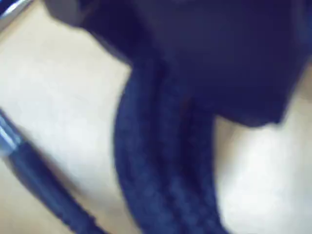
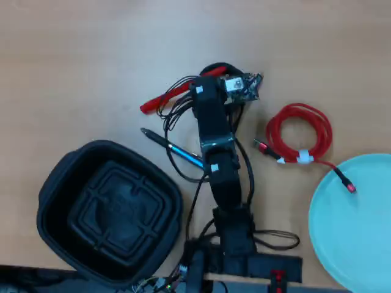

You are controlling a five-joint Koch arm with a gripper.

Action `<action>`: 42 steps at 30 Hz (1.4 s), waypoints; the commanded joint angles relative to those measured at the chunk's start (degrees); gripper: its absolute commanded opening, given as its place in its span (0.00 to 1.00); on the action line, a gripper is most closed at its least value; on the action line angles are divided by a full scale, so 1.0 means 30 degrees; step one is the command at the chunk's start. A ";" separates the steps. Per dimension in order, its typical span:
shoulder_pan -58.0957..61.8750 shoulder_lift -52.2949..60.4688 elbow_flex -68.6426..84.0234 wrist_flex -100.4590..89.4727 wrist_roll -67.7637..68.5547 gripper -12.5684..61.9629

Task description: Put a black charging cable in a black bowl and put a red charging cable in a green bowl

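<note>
While the arm (image 2: 214, 146) reaches toward twelve o'clock in the overhead view, the black bowl (image 2: 58, 201) sits at eight o'clock and the green bowl (image 2: 351, 226) at four. The red charging cable (image 2: 299, 131), coiled, lies at two o'clock. The black charging cable (image 1: 161, 170) fills the blurred wrist view beneath the gripper (image 2: 220, 73); whether its jaws are spread cannot be told.

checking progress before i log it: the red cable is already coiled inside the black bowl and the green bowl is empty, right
Not quite. In the overhead view the red charging cable lies coiled on the table, outside both bowls, with only one plug end reaching onto the green bowl's rim. The black bowl holds nothing. The green bowl has no coil in it.
</note>
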 commanded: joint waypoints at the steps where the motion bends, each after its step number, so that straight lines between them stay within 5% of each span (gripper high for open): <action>1: 0.0352 0.1963 -0.3223 0.0527 0.0381 0.08; 42: -0.0205 1.0635 -0.4072 -0.2285 -0.0908 0.09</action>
